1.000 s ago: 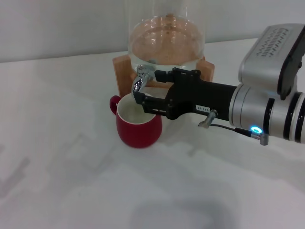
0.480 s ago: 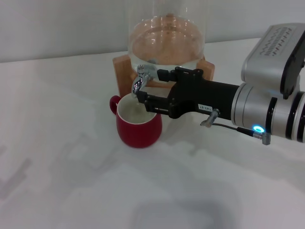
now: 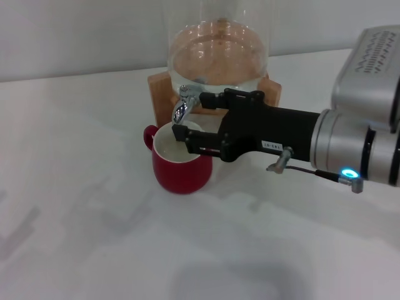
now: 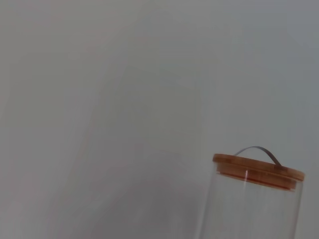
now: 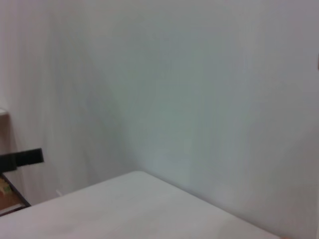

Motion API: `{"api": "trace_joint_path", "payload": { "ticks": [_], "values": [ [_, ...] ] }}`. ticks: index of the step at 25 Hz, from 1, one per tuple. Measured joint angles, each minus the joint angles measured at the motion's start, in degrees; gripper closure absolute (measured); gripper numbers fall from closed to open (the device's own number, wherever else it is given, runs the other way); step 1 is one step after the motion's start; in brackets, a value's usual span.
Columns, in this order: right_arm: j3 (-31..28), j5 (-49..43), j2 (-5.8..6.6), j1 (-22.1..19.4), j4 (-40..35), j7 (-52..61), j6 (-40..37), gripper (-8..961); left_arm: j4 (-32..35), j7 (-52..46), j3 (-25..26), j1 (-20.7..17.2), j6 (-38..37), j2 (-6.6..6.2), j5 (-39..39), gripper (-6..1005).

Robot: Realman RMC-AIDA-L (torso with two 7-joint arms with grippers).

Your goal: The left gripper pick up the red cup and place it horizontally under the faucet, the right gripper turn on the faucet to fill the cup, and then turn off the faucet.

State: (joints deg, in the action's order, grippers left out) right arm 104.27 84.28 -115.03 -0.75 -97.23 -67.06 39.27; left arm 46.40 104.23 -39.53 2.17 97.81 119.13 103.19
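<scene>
Right gripper (image 3: 187, 119) reaching in from the right edge of the head view toward the centre, black body level over the table (image 3: 81, 237), fingertips spread either side of the faucet (image 3: 185, 103): upper finger just behind the chrome lever, lower finger crossing the far rim of the red cup (image 3: 181, 164). Jaws parted, holding nothing; whether a finger actually touches the lever or the cup rim cannot be told. Just beyond the fingertips, faucet spout curving down over the cup's white inside, fed by the glass dispenser (image 3: 219, 56) on its wooden stand (image 3: 159, 87), upper centre. Red cup upright on the table, centre of frame, directly beneath the spout, handle pointing left; no water stream or fill level discernible. Left gripper absent from the head view; its wrist camera showing only a wall and the dispenser's wooden lid (image 4: 258, 172), lower right, so apparently parked high. Risks from here, as a judgement: lower finger nudging the cup off line and sending water onto the table; fingers slipping off the small smooth lever without turning it; a late shut-off overfilling the cup.
</scene>
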Motion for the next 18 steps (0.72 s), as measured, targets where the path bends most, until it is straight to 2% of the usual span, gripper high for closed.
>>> {"api": "trace_joint_path", "payload": {
  "ticks": [5,12,18],
  "values": [
    [-4.0,0.3,-0.12,-2.0,-2.1,0.0,2.6,203,0.0,0.0,0.0,0.1,-0.1,-0.03,0.0,120],
    [-15.9,1.6,-0.26,-6.2,-3.2,-0.1,5.4,204,0.0,0.0,0.1,-0.1,-0.2,-0.04,-0.1,119],
    [-24.6,3.8,-0.29,-6.3,-1.1,-1.3,6.0,204,0.0,-0.9,0.2,-0.2,-0.3,-0.06,-0.2,119]
  ]
}}
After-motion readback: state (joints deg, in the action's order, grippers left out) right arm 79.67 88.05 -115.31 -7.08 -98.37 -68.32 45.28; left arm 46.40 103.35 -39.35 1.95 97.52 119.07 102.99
